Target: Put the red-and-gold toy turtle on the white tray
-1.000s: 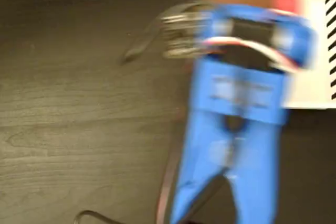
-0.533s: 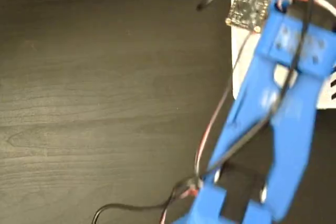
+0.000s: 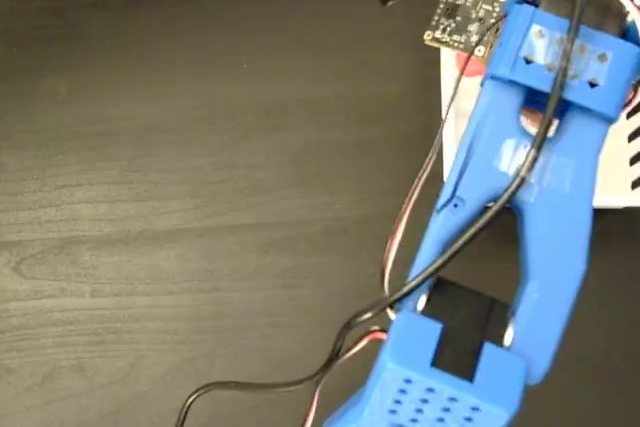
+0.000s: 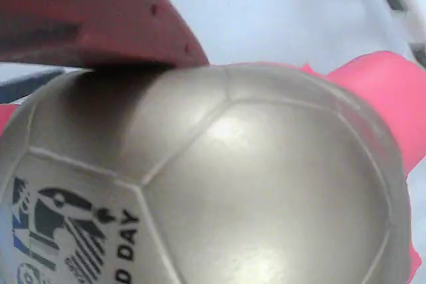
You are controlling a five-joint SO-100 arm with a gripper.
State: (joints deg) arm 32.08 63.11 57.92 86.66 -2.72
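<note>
The red-and-gold toy turtle (image 4: 219, 177) fills the wrist view. Its shiny gold shell carries a black printed mark at lower left, and a coral-red limb (image 4: 379, 98) sticks out at right. One dark red finger (image 4: 86, 18) of my gripper presses on the top of the shell; the other finger is hidden. Behind the turtle lies the white tray (image 4: 279, 11). In the fixed view my blue arm (image 3: 530, 177) reaches over the tray (image 3: 612, 182) at top right. It covers the gripper there, and only a sliver of the turtle's red (image 3: 466, 60) shows beside it.
The table (image 3: 200, 167) is dark wood. Black and red cables (image 3: 410, 207) hang along the arm's left side down to the bottom edge. A small circuit board (image 3: 462, 15) sits on the wrist at the tray's left edge.
The arm has swung from the middle of the fixed view to the upper right, so its wrist now lies over the tray. It has barely shifted in the last half second.
</note>
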